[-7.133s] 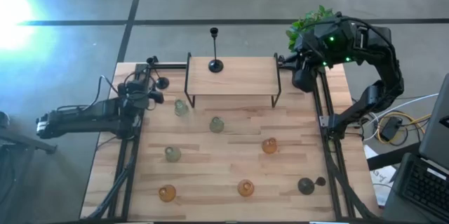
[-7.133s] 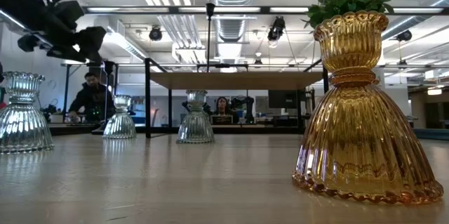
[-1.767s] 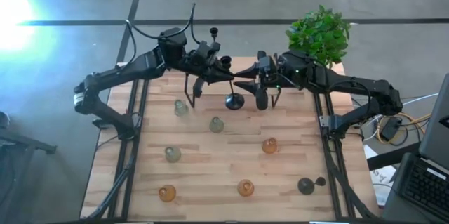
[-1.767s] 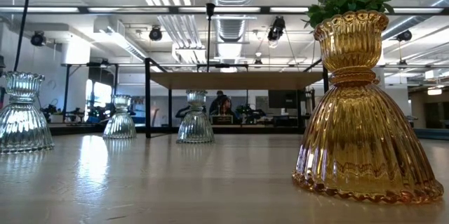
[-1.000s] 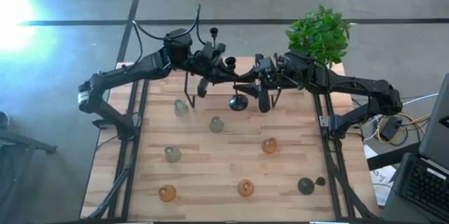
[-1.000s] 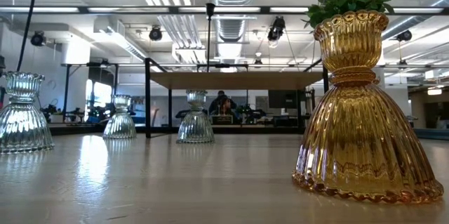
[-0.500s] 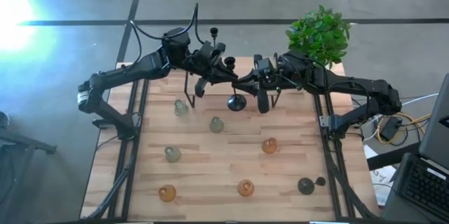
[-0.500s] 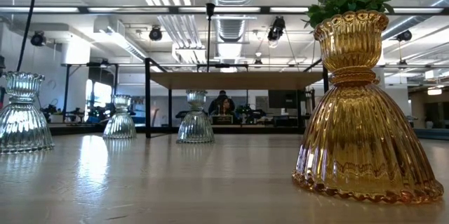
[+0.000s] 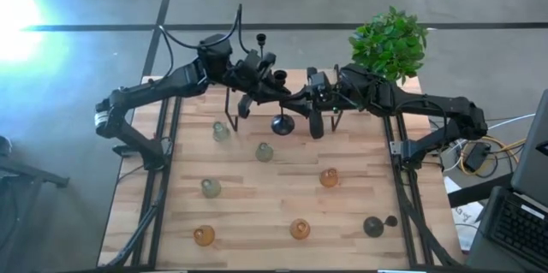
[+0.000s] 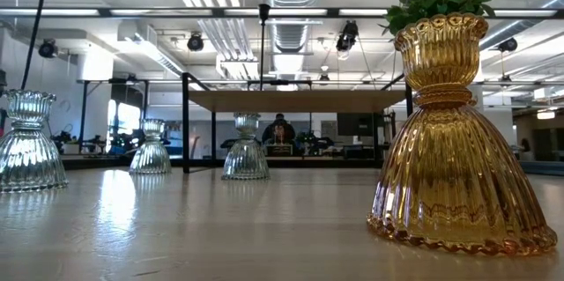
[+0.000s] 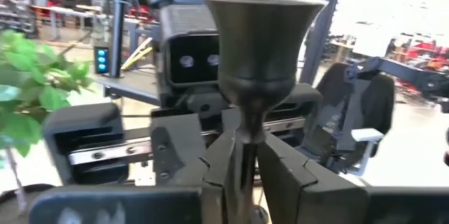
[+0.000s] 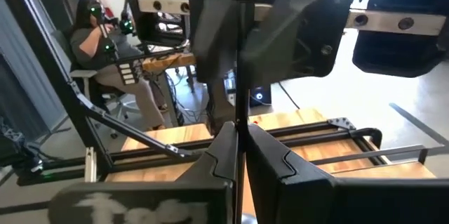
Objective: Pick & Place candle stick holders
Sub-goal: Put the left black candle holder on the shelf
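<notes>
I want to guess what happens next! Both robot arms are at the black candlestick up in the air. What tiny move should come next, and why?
Probably the left pincer should let go and back away. The right pincer is shut on the thin stem of the black candlestick, and both pincers meet at it above the table, so one grip seems enough to carry it on.

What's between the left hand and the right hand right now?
A black candlestick: in both wrist views its thin stem sits between the fingers of the left hand and the right hand; the high view shows them meeting.
</notes>
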Controlling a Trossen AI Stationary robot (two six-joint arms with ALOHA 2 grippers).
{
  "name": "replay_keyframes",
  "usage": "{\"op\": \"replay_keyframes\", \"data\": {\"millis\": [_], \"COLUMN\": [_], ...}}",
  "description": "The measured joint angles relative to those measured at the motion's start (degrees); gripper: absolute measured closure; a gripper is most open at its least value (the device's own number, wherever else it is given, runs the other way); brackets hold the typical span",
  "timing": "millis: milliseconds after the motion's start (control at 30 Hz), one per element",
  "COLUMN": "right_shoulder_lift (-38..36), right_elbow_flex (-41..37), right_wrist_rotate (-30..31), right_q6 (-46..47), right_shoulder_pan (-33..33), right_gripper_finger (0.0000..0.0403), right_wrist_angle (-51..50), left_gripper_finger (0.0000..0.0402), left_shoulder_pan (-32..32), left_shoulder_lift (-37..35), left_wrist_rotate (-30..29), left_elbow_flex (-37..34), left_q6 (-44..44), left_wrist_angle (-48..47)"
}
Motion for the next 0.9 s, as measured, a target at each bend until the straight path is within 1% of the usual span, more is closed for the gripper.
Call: {"op": "replay_keyframes", "data": {"millis": [133, 233, 300, 400, 533, 633, 667, 733, 900], "right_shoulder_lift": [0.0, -0.3, -0.6, -0.8, -1.0, -1.1, -1.1, -1.2, -1.3], "right_elbow_flex": [0.0, 0.0, 0.0, 0.0, 0.0, 0.0, 0.0, 0.0, 0.0], "right_wrist_rotate": [0.5, 1.5, 1.6, 1.7, 1.7, 1.7, 1.7, 2.4, 4.9], "right_q6": [0.0, -0.5, -0.8, -0.9, -0.9, -1.1, -1.1, -1.1, -1.3], "right_shoulder_pan": [0.0, 0.0, -0.1, -0.2, -0.5, -0.8, -0.8, -0.9, -1.1], "right_gripper_finger": [0.0394, 0.0394, 0.0394, 0.0394, 0.0395, 0.0395, 0.0395, 0.0395, 0.0395], "right_wrist_angle": [0.0, -0.7, -0.7, -0.7, -0.7, -0.7, -0.7, -0.8, -2.8], "left_gripper_finger": [0.0320, 0.0299, 0.0282, 0.0252, 0.0212, 0.0191, 0.0187, 0.0184, 0.0188], "left_shoulder_pan": [0.0, 0.1, 0.2, 0.4, 0.5, 0.5, 0.5, 0.5, -1.0], "left_shoulder_lift": [-0.6, -1.8, -2.6, -4.3, -7.0, -9.5, -10.5, -12.8, -18.5], "left_wrist_rotate": [-2.4, -2.6, -3.7, -7.6, -13.6, -17.0, -18.9, -24.8, -44.2], "left_elbow_flex": [0.0, 0.0, 0.0, 0.0, 0.0, 0.0, 0.0, 0.0, -0.1], "left_q6": [1.6, 1.9, 2.0, 3.6, 8.1, 10.9, 11.5, 11.9, 14.1], "left_wrist_angle": [-0.4, -0.7, -1.7, -6.0, -13.4, -18.9, -20.7, -24.0, -30.0]}}
